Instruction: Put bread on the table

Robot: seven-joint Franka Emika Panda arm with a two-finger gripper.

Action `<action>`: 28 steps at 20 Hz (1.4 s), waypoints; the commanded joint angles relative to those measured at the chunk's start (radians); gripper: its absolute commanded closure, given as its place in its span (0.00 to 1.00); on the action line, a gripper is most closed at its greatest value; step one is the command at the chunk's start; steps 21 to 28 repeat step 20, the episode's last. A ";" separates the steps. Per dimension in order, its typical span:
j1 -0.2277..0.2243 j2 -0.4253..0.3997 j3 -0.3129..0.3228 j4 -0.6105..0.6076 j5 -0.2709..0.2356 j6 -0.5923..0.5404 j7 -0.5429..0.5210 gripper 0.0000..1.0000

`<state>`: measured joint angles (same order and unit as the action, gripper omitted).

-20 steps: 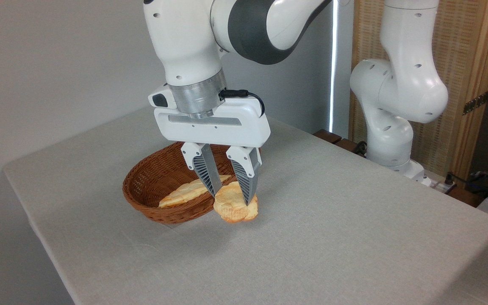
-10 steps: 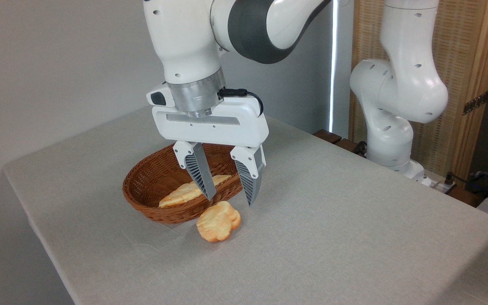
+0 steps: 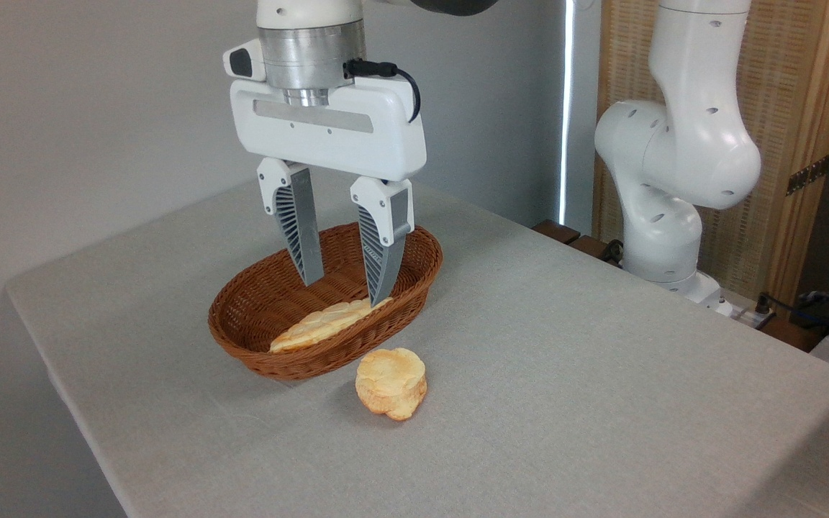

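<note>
The bread (image 3: 391, 383), a small round golden bun with a pale bumpy top, lies flat on the light grey table (image 3: 565, 374) just in front of the wicker basket. My gripper (image 3: 346, 291) hangs open well above and behind it, over the basket, with nothing between its two grey ribbed fingers (image 3: 298, 230).
A brown oval wicker basket (image 3: 242, 338) holds a long flat braided loaf (image 3: 324, 325). The arm's white base (image 3: 663, 237) stands at the table's far right edge. The table's left edge (image 3: 62, 381) runs well clear of the basket.
My gripper let go of the bread, which dropped and settled flat on the table. The gripper then rose and shifted slightly left, over the basket.
</note>
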<state>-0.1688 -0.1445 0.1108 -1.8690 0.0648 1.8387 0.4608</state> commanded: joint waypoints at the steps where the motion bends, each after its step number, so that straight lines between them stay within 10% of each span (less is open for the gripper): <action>1: -0.006 -0.020 0.003 0.008 0.001 -0.032 0.099 0.00; 5: -0.003 -0.040 0.007 0.008 -0.014 -0.097 0.271 0.00; 13: -0.003 -0.029 0.017 0.008 -0.134 -0.104 0.288 0.00; 28: -0.003 -0.027 0.018 0.007 -0.132 -0.107 0.289 0.00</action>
